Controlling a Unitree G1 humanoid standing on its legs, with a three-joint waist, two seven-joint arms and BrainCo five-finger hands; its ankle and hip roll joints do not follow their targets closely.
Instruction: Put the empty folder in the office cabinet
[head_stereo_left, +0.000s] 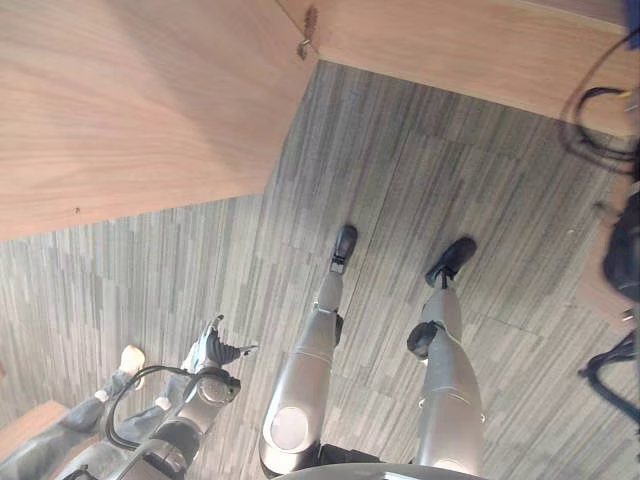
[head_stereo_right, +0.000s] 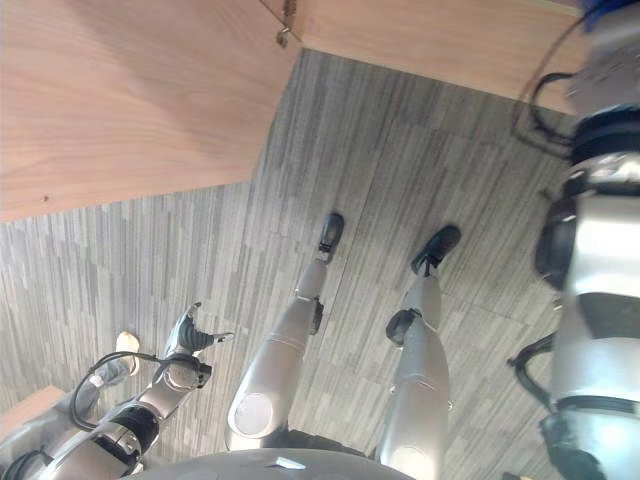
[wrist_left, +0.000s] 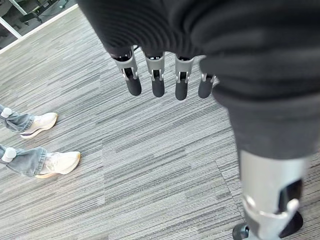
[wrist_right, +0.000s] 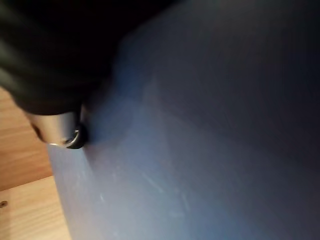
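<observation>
Up against the right wrist camera, a blue-grey sheet, which I take to be the folder (wrist_right: 200, 130), spreads across nearly the whole view, with pale wood (wrist_right: 25, 200) showing past its lower left edge. One silver finger of the right hand (wrist_right: 57, 132) lies against it at the left of that view; the hand is clamped on the folder, though the rest of the fingers are hidden.

From the head cameras, the right arm rises along the right edge of the frame, and a small blue corner (head_stereo_right: 610, 10) peeks in at the upper right, near the wooden panels of the cabinet (head_stereo_left: 130, 100) that fill the upper left and run along the top. Grey striped carpet (head_stereo_left: 420, 190) covers the floor in the middle.

The left hand (wrist_left: 157, 82) hangs low at the lower left of the head view, fingers straight and relaxed, carrying nothing, pointing down at the carpet. A person's pale shoes (wrist_left: 50, 142) and jeans stand close by it.

My guess is that the carrying step is under way: the folder is up by the wood, not yet shelved. Next the right arm needs to line the folder's edge with an opening in the cabinet and slide it in, keeping it from catching on the panel edge.
</observation>
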